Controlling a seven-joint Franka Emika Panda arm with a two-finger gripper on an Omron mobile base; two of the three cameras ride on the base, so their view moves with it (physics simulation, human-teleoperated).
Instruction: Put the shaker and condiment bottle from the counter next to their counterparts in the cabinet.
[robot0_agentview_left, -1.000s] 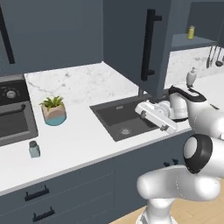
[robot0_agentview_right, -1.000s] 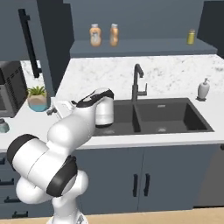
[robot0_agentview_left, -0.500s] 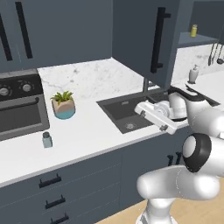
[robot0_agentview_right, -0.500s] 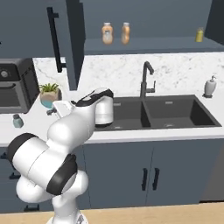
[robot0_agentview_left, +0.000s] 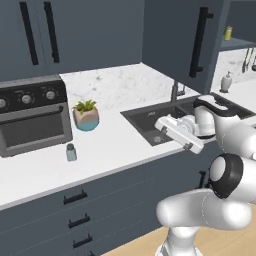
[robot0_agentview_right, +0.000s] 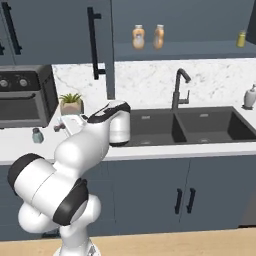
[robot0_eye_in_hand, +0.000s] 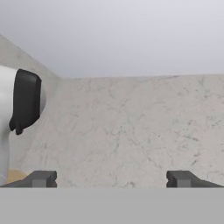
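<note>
Only the base has been driven leftward, bringing shaker (robot0_agentview_left: 71, 152) near counter (robot0_agentview_left: 115, 145) front edge into reach; gripper (robot0_eye_in_hand: 112, 178) fingers spread wide, empty.

Oven (robot0_agentview_left: 30, 117) cut by left edge; shaker (robot0_agentview_right: 37, 135) label too small.

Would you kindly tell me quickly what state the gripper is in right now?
Gripper: open, fingers wide apart, holding nothing, facing the marble wall.
</note>
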